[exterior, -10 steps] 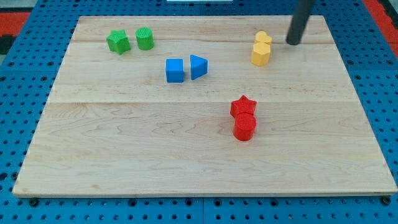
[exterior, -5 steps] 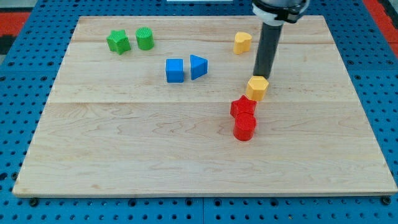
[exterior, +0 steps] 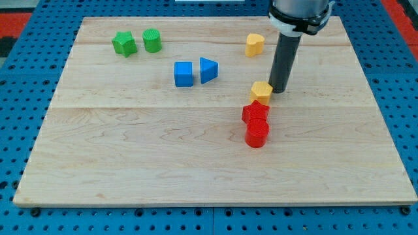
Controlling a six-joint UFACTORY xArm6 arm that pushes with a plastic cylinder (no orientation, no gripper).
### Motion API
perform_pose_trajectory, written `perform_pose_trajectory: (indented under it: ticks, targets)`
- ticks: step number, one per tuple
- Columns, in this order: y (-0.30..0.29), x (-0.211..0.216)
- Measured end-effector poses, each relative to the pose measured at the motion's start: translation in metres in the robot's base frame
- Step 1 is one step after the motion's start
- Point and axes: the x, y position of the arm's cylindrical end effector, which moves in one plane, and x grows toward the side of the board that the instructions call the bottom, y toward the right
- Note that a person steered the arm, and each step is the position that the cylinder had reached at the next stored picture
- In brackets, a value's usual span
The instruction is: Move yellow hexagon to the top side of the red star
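The yellow hexagon [exterior: 261, 91], small and flat-topped, sits just above the red star [exterior: 255, 111], apparently touching it. My tip [exterior: 277, 89] rests against the hexagon's right side; the rod has no end effector to open or close. Two yellow, two red, two blue and two green blocks lie on the pale wooden surface [exterior: 130, 156], over blue pegboard [exterior: 19, 78].

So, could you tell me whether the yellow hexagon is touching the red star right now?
Touching, as far as the camera view shows: the yellow hexagon sits against the top edge of the red star with no board visible between them.
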Motion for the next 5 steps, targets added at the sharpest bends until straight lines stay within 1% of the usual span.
perform_pose_trajectory:
  ticks: [5]
  targets:
    - [-0.017, -0.005]
